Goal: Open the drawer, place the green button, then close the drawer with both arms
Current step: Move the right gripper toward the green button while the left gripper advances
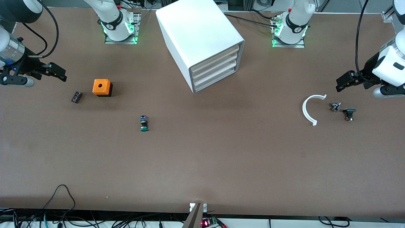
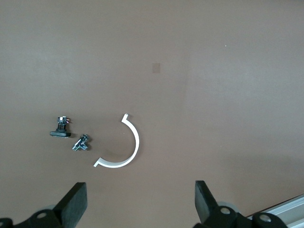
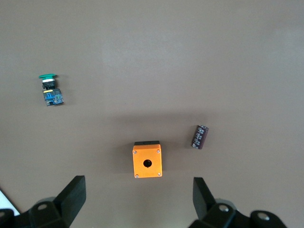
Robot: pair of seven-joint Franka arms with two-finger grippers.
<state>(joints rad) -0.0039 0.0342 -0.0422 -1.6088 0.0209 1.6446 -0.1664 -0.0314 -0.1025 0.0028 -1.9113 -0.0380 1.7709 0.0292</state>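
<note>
The big white cabinet [image 1: 202, 38] stands at the middle of the table toward the bases, with all four drawers shut; the drawer [image 1: 216, 82] is the lowest. The button [image 1: 144, 123], green cap with a black, blue and yellow body, lies on its side on the table, nearer to the front camera than the cabinet; it also shows in the right wrist view [image 3: 50, 90]. My right gripper [image 1: 61, 74] [image 3: 139, 202] is open and empty over the right arm's end of the table. My left gripper [image 1: 340, 84] [image 2: 140, 204] is open and empty over the left arm's end.
An orange box with a hole [image 1: 102, 87] [image 3: 147, 160] and a small black part [image 1: 76, 97] [image 3: 200, 137] lie near the right gripper. A white curved strip [image 1: 308, 109] [image 2: 124, 147] and two small black parts [image 1: 335, 106] [image 1: 349, 114] lie near the left gripper.
</note>
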